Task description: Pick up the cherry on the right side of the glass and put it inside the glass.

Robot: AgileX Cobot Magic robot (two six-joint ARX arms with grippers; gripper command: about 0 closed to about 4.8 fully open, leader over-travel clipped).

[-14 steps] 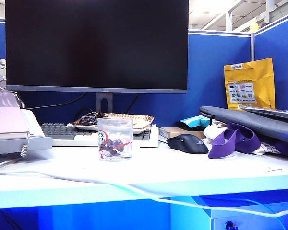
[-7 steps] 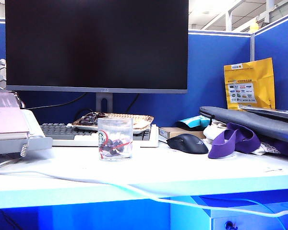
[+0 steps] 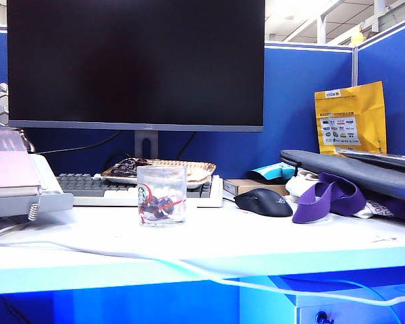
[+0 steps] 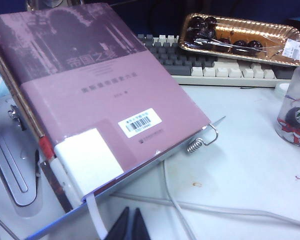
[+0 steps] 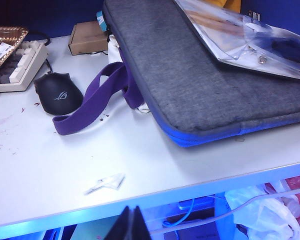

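Your cherry (image 3: 163,202) looks to be a dark ball inside the glass (image 3: 162,196), mid-table near the keyboard (image 3: 94,187), so the job seems done. Both the left gripper (image 4: 130,225) and right gripper (image 5: 130,223) have fingers pressed together, holding nothing, back at the table's front edge. The glass markings make the cherry hard to see.

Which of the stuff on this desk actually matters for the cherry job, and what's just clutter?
Job:
- glass
- cherry, already inside it
- right tool, shut, at the desk's front edge
- left tool, shut, beside the book

Clutter:
- mouse
- keyboard
- fruit tray
- book
- purple strap
- grey sleeve
- monitor
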